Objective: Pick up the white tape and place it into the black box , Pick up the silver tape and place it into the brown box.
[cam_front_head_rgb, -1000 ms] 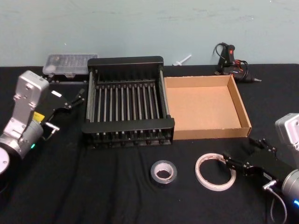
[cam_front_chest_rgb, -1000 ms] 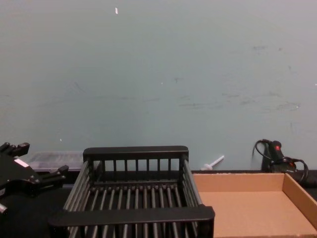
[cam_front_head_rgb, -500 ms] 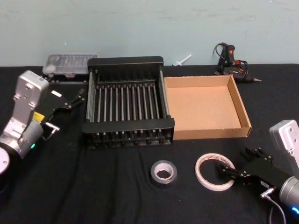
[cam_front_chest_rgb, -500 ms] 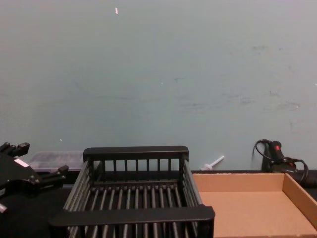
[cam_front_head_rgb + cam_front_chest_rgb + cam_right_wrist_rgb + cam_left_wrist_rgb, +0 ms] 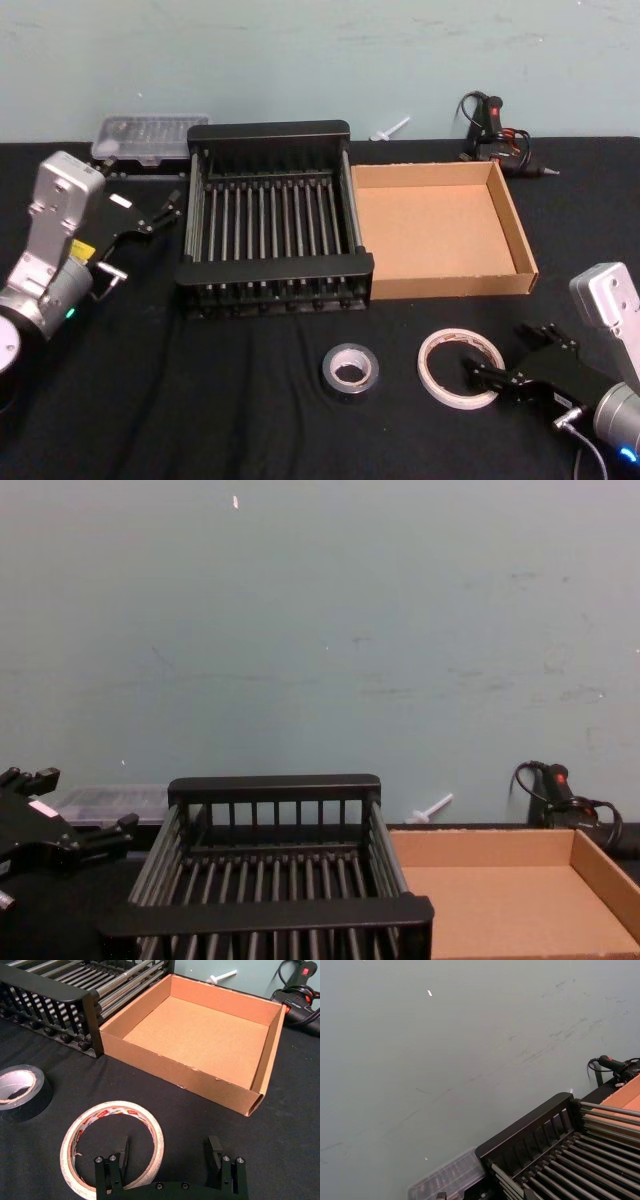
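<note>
Black fingers of the left gripper [image 5: 172, 205] are parked beside the black box [image 5: 272, 225]; they are spread wide open. Right gripper [image 5: 167, 1150] is spread, one finger over the white tape [image 5: 112, 1144]; the thin ring could be nudged away.

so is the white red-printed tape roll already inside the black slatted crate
No, the white red-printed tape roll lies on the black table, in front of the tan cardboard box, outside the black slatted crate.

**No legible text**

We see red printed marks around the ring face of the white tape [image 5: 112, 1142], but we cannot read them as words. We find no other lettering, numbers or brand names on anything.
</note>
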You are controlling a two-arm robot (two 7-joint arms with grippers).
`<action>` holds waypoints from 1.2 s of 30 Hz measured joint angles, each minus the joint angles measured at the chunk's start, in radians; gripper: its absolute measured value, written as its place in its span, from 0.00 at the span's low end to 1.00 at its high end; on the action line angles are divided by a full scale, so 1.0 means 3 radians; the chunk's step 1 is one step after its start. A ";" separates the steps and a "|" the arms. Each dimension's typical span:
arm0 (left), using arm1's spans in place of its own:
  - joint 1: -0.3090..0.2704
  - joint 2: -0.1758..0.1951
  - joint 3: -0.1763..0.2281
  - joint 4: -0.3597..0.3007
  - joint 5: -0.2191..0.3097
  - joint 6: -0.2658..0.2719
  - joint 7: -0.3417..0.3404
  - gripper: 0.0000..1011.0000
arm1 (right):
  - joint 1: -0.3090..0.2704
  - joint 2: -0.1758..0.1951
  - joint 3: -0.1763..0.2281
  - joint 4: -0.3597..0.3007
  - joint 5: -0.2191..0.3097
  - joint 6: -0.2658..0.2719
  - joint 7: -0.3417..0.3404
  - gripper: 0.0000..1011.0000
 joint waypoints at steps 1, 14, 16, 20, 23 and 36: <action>0.0000 0.0000 0.0000 0.0000 0.0000 0.0000 0.0000 0.99 | 0.0001 -0.0005 0.0001 0.0004 -0.0006 0.0002 0.0007 0.99; 0.0000 0.0000 0.0000 0.0000 0.0000 0.0000 0.0000 0.99 | 0.0000 -0.0068 0.0019 0.0029 -0.0081 0.0015 0.0059 0.99; 0.0000 0.0000 0.0000 0.0000 0.0000 0.0000 0.0000 0.99 | 0.0001 -0.0067 0.0019 0.0029 -0.0080 0.0015 0.0059 0.99; 0.0000 0.0000 0.0000 0.0000 0.0000 0.0000 0.0000 0.99 | 0.0001 -0.0064 0.0019 0.0029 -0.0077 0.0014 0.0057 0.99; 0.0000 0.0000 0.0000 0.0000 0.0000 0.0000 0.0000 0.99 | 0.0001 -0.0062 0.0019 0.0029 -0.0073 0.0014 0.0057 0.95; 0.0000 0.0000 0.0000 0.0000 0.0000 0.0000 0.0000 0.99 | 0.0001 -0.0058 0.0016 0.0025 -0.0064 0.0012 0.0053 0.61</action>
